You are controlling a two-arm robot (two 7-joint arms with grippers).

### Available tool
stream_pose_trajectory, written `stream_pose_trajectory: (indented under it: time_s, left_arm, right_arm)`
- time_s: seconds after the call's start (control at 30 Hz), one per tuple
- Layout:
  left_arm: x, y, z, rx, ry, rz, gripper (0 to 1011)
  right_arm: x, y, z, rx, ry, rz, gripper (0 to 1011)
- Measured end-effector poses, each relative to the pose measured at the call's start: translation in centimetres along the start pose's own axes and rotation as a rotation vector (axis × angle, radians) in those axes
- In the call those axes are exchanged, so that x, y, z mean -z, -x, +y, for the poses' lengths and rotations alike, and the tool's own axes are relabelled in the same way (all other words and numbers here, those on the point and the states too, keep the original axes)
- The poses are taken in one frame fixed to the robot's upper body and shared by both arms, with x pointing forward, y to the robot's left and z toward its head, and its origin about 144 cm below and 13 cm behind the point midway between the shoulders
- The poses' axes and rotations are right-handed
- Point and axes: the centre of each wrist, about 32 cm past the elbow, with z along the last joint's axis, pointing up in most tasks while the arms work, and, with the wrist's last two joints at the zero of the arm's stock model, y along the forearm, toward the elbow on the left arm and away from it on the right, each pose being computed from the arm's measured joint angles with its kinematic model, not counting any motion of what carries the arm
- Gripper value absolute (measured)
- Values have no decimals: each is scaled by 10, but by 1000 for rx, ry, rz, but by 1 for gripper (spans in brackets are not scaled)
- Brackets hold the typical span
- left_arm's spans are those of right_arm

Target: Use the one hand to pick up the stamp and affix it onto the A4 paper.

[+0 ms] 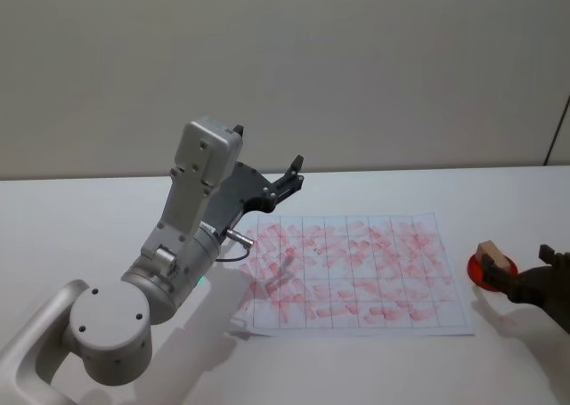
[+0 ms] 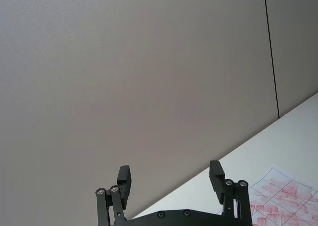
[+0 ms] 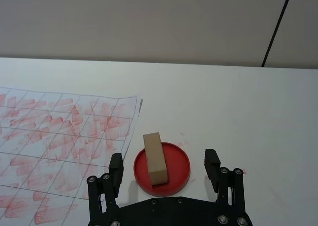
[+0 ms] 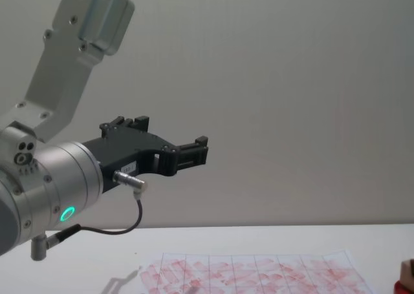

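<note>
Stamp (image 3: pixel 155 159) lies on the red pad (image 3: pixel 180 167), just right of the A4 paper (image 3: pixel 64 131). We find the right gripper (image 3: pixel 164 161) spread wide before it, holding nothing: approach step. Next, we judge, it must advance and clamp the block's sides. Left gripper (image 2: pixel 169 170) hangs raised, fingers apart

The stamp (image 3: pixel 155 158) looks like plain light wood, dull and a little rough. The red round pad (image 3: pixel 176 167) under it looks like smooth plastic with a soft shine. The tabletop (image 3: pixel 248 102) is white, smooth and matt. The A4 paper (image 1: pixel 356 271) is thin white paper with blotchy red ink. The right gripper (image 3: pixel 164 160) is matt black with small shiny screws (image 3: pixel 221 171). The left arm's wrist (image 4: pixel 65 178) is smooth silver metal with a soft gleam.
</note>
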Motion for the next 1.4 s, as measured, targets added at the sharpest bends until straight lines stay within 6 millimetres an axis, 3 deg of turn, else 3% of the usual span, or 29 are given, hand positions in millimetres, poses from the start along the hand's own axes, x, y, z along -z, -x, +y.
stream_pose_trajectory:
  time_s: [0.4,0.5,0.77,1.2,1.4]
  left_arm:
    - [0,0,0,0,0,0,1001]
    - [0,0,0,0,0,0,1001]
    - [0,0,0,0,0,0,1001]
    - [0,0,0,0,0,0,1001]
    - [0,0,0,0,0,0,1001]
  right_arm:
    - [-1,-9,23,-44,48,-16,1000]
    - [-2,-10,27,-51,55,-18,949]
    - [-2,-12,32,-63,68,-21,739]
    - [-3,-14,36,-71,76,-22,307]
    - [-3,-14,37,-73,77,-23,218]
